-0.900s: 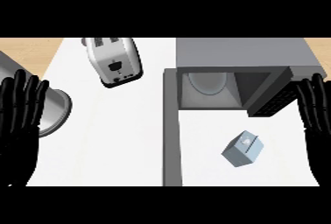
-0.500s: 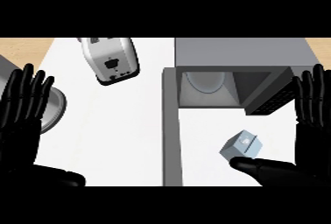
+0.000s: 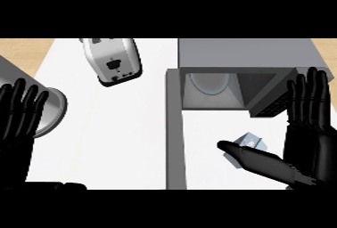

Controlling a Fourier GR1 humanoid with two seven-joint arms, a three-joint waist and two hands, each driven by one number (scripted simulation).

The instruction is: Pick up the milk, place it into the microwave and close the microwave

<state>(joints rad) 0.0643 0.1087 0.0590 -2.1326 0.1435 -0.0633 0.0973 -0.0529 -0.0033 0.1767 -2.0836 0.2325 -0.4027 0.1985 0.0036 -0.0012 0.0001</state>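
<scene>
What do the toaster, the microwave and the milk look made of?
Toaster: looks like brushed or satin metal, silvery sides with a soft sheen, dark slots and a dark front panel. Microwave: plain matte grey casing, painted metal or plastic, hard to say; a pale plate sits inside. Milk: a small pale blue-grey carton, probably coated card, partly hidden behind the right hand.

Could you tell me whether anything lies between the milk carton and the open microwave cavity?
Nothing visible does. The small pale-blue milk carton sits on the white counter just in front of the grey microwave, whose door stands open at the right. The right hand is beside the carton.
</scene>
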